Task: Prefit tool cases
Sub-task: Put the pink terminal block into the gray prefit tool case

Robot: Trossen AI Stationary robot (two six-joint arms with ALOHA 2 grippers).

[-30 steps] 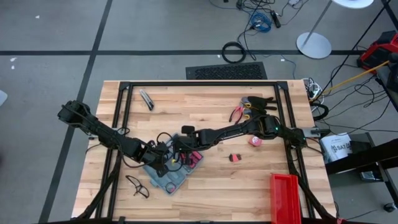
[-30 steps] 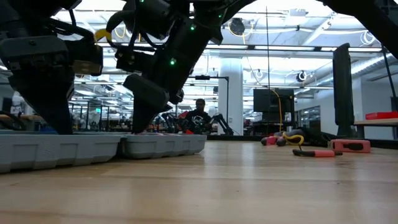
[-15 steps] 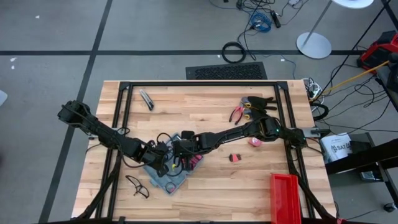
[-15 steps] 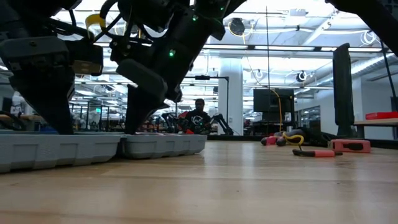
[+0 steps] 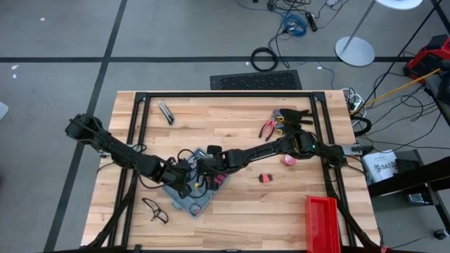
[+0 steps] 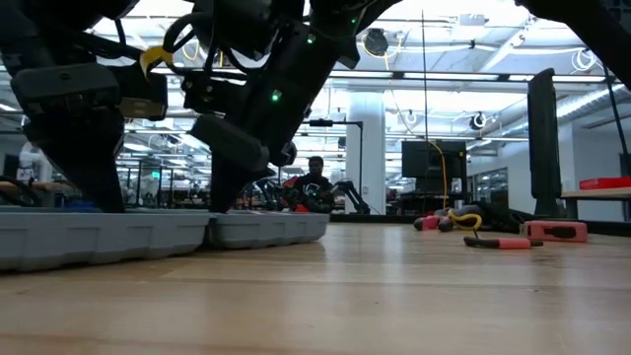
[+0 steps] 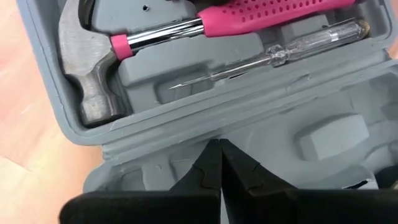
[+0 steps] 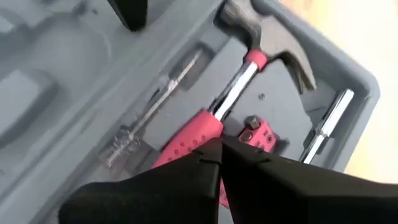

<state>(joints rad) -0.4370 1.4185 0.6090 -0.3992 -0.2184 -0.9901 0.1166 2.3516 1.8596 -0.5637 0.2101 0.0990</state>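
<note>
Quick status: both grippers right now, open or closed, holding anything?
Left gripper: closed, empty, fingertips at the tool case's grey tray.
Right gripper: closed, empty, over the hammer's pink handle in the case.

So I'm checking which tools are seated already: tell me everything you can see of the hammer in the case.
The pink-handled hammer with the steel claw head lies flat in its moulded recess in the open grey plastic tool case. It has a dull grey head, a shiny chrome neck and a dimpled pink grip. A clear-handled slim screwdriver lies alongside it in the next slot. The shut right hand hovers at its grip; contact is unclear. The shut left hand is over the case's other half.
</note>
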